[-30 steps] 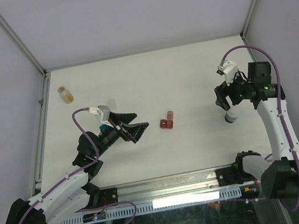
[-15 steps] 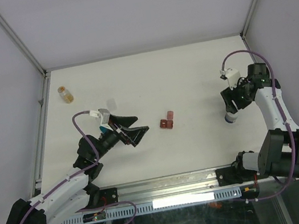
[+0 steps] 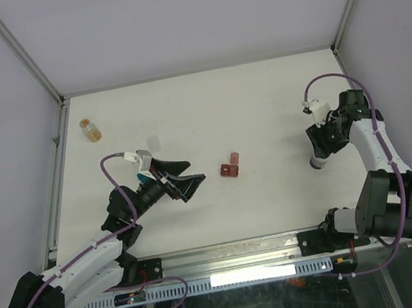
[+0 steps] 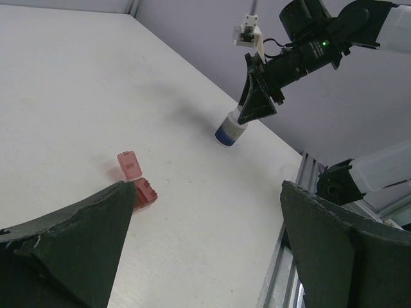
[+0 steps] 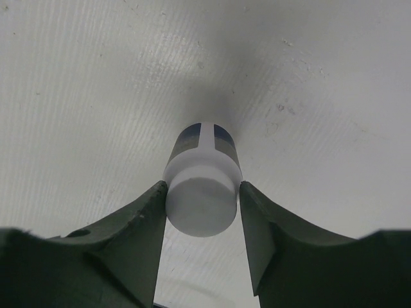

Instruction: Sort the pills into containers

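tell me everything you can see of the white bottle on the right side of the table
The white bottle is a small, plastic-looking cylinder with a plain round white cap, closed, and a dark blue label band broken by a white stripe. It stands upright on the white table, towards its right side. The right gripper comes down over it, and its fingers seem to sit against both sides of the cap, with no gap visible.

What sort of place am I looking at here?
Probably a robotics test cell: white table boxed in by metal framing, left arm and right arm bolted at its edge, a white bottle.
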{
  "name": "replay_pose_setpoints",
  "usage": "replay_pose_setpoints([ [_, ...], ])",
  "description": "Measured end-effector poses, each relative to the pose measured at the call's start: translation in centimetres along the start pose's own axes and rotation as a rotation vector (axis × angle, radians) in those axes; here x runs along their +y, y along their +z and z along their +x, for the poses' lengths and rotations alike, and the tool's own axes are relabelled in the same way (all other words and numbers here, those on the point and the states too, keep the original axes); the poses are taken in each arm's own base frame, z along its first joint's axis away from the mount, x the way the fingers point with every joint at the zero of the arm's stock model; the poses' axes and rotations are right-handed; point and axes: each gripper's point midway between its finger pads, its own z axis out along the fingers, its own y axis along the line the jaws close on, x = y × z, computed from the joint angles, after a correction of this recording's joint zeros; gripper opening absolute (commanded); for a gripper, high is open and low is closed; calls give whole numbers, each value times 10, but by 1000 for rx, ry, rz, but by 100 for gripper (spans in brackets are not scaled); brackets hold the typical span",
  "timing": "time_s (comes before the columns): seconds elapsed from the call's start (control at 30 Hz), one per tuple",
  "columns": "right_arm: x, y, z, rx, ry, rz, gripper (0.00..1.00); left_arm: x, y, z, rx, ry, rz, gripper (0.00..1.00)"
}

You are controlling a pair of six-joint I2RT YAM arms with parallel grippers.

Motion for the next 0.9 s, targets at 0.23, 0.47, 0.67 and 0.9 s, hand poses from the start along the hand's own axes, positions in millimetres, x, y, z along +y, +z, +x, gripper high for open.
replay_pose_setpoints([
  [0.23, -2, 0, 1, 6, -1, 9, 48, 0, 0, 0, 0, -4, 0, 99],
  [0.47, -2, 0, 0, 5, -6, 12, 17, 0, 0, 0, 1, -4, 0, 99],
  [0.67, 3, -2, 0, 3, -12, -2, 3, -1, 0, 1, 4, -5, 5, 99],
  [0.9, 16, -11, -10, -37, -40, -41, 0, -7, 0, -1, 0, 3, 37, 99],
])
